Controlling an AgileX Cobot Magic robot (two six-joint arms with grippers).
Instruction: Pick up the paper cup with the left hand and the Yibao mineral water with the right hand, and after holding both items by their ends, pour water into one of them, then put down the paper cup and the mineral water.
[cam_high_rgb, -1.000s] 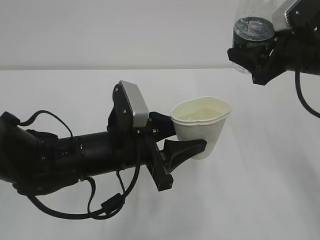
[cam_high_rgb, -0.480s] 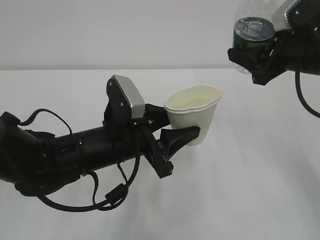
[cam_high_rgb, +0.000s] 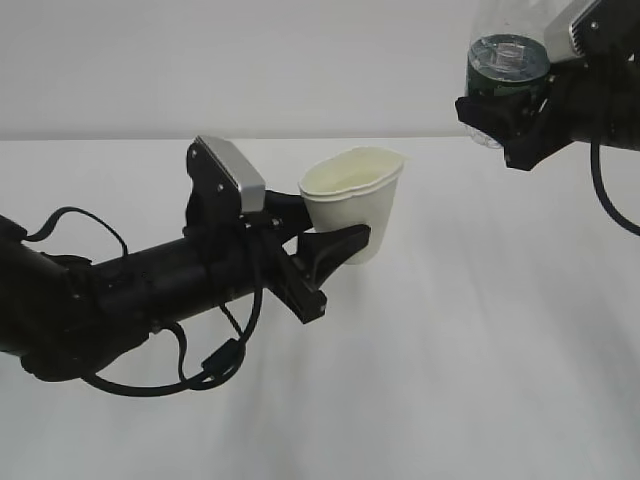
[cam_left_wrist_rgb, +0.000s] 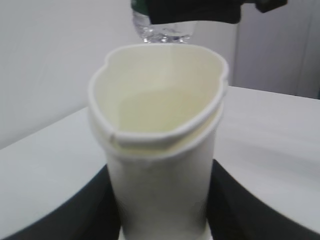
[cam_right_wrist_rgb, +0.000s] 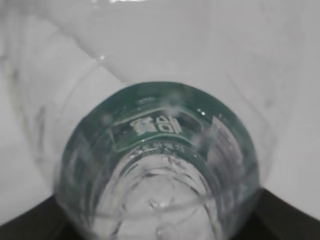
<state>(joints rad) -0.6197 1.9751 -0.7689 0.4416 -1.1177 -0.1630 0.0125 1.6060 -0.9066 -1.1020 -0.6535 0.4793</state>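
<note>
Fingers (cam_high_rgb: 335, 255) of left hand (cam_high_rgb: 300, 245) clamp small white tapered paper cup (cam_high_rgb: 352, 205), rim squashed; cup has drawn left and back, away from clear ribbed green-label bottle (cam_high_rgb: 505, 75) gripped high by right hand (cam_high_rgb: 520, 115). Pour looks finished; set-down on white bench (cam_high_rgb: 480, 350) next.

Plain white bench (cam_high_rgb: 480, 380) fills lower exterior view, surface matte. Pale grey-white wall (cam_high_rgb: 250, 60) behind, meeting bench along straight horizontal edge. Light soft, even; faint shadows on bench. Left wrist view: grey vertical wall panels (cam_left_wrist_rgb: 280, 45) beyond bench corner.
</note>
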